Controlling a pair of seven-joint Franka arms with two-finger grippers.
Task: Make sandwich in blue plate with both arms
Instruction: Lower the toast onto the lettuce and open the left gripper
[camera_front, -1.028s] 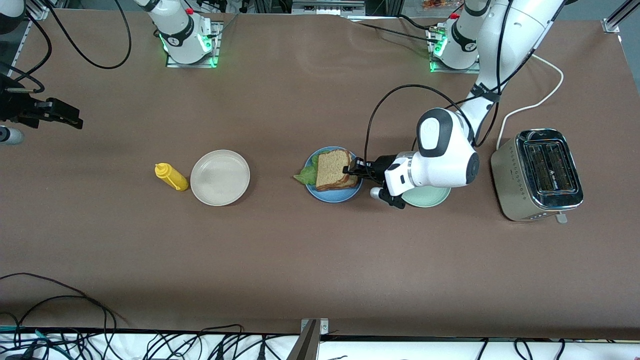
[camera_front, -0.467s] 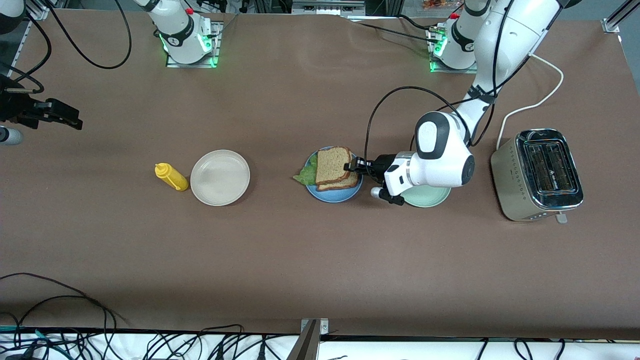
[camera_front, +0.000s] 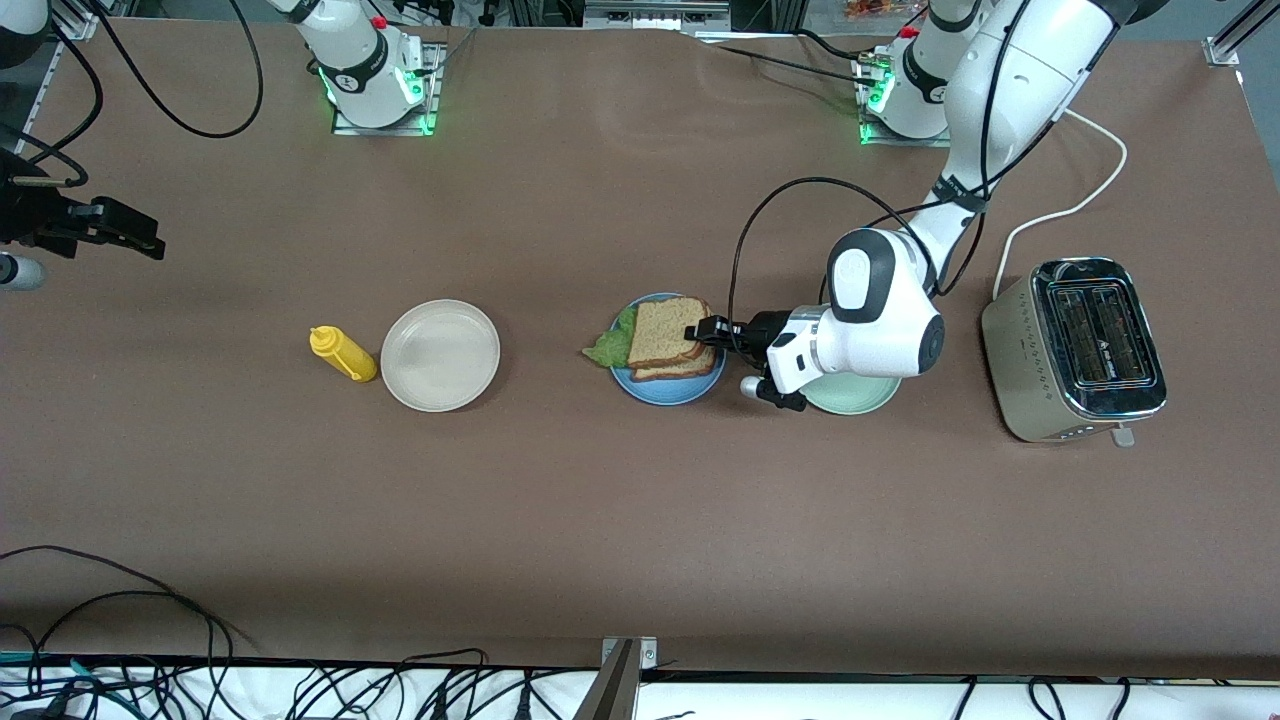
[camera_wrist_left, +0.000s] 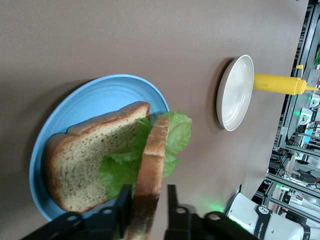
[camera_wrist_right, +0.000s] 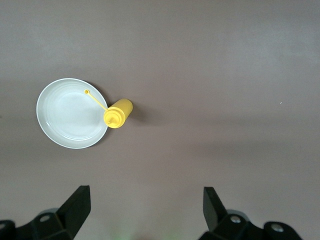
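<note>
Front view gave me the sandwich (camera_front: 668, 335) on the blue plate (camera_front: 665, 392) near the middle of the table, with its lettuce (camera_front: 610, 350) spilling over the rim toward the right arm's end; the left gripper (camera_front: 700, 332) reached in at a slant from the left arm's end and met the top slice at its edge; from the left wrist view I saw the bottom slice (camera_wrist_left: 85, 160) lying flat on the blue plate (camera_wrist_left: 100, 90), the lettuce (camera_wrist_left: 175, 130) on it, and the top slice (camera_wrist_left: 152, 155) edge-on inside the left gripper (camera_wrist_left: 147, 192); I could not tell whether that pincer was clenched on the slice or had let go. A pale green plate (camera_front: 860, 395) lay partly hidden beneath the left arm's wrist, just beside the blue plate, and a toaster (camera_front: 1075, 345) stood nearer the left arm's end; toward the right arm's end sat a beige-white plate (camera_front: 440, 355) with a yellow squeeze bottle (camera_front: 343, 354) just beside it. The right gripper (camera_front: 130, 235) waited over the right arm's end of the table; its wrist view showed the right gripper (camera_wrist_right: 145, 200) released, its fingers wide apart and holding nothing, high over the beige-white plate (camera_wrist_right: 70, 112) and the bottle (camera_wrist_right: 117, 114).
</note>
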